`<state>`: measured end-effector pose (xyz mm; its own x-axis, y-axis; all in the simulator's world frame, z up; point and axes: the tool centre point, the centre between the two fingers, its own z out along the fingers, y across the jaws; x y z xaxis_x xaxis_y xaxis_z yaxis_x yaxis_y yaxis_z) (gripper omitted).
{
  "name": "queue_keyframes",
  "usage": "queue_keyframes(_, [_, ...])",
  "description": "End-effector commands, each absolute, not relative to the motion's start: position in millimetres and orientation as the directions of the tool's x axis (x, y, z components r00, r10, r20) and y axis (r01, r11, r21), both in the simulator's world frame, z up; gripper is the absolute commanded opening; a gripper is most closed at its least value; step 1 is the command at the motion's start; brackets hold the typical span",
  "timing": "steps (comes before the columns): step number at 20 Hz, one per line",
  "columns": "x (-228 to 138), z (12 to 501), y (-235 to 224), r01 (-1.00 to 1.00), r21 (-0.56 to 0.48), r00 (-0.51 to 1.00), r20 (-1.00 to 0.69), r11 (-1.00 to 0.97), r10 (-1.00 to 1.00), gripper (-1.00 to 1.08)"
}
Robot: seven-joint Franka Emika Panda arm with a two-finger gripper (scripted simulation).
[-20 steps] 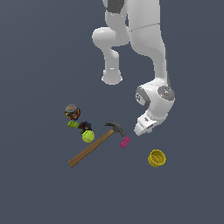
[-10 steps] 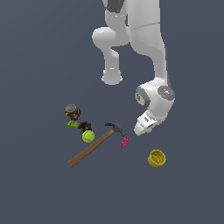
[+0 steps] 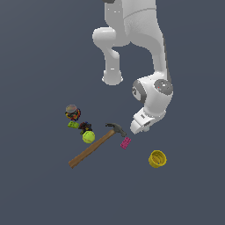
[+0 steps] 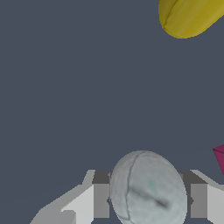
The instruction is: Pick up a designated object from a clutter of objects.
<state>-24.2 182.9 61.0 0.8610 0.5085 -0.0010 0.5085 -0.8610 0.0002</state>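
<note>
The tiny pale grey-white ball (image 4: 148,190) fills the space between my two fingers in the wrist view, with a pad close against each side. My gripper (image 4: 149,202) is shut on it, low over the floor. In the exterior view the gripper (image 3: 134,130) sits between the hammer's head and the yellow cup, and the hand hides the ball. The pink brick (image 3: 125,143) lies just below the gripper; it also shows at the edge of the wrist view (image 4: 220,157).
The wooden-handled hammer (image 3: 94,149) lies slanted at the exterior view's left of the gripper. The yellow-green ball (image 3: 88,137) touches its handle. The dark multicoloured can (image 3: 72,112) stands further left. The yellow cup (image 3: 157,158) stands upright at the right; it also shows in the wrist view (image 4: 188,15).
</note>
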Motion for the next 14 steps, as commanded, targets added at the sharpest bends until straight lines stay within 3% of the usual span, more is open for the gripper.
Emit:
queue_keyframes(1, [-20.1, 78.8, 169.4, 0.508, 0.001, 0.861, 0.000, -0.861, 0.508, -1.00])
queue_keyframes(14, [8.0, 205.5, 76.1, 0.509, -0.003, 0.861, 0.002, -0.861, 0.509, -1.00])
